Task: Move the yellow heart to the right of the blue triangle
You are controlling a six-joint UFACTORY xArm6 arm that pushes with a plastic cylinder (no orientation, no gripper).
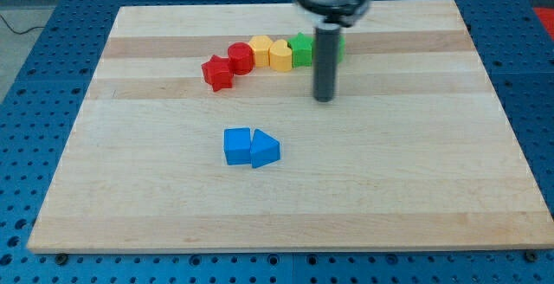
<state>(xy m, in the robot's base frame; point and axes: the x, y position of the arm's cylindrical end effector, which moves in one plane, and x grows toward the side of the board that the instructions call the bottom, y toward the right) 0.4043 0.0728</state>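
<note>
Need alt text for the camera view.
My tip is in front of the right end of a touching row: red star block, red cylinder, yellow block, yellow heart, green block. Blue cube touches blue triangle on wooden board.

No readable text, label, brand, number or sign anywhere in my view. Wooden board [433, 180]: bare grain, no markings. Blocks: plain coloured faces, nothing printed. Blue perforated table [26, 145] around board: holes only, no lettering I can make out. Rod, arm housing at frame top: blurred, no legible marking.
</note>
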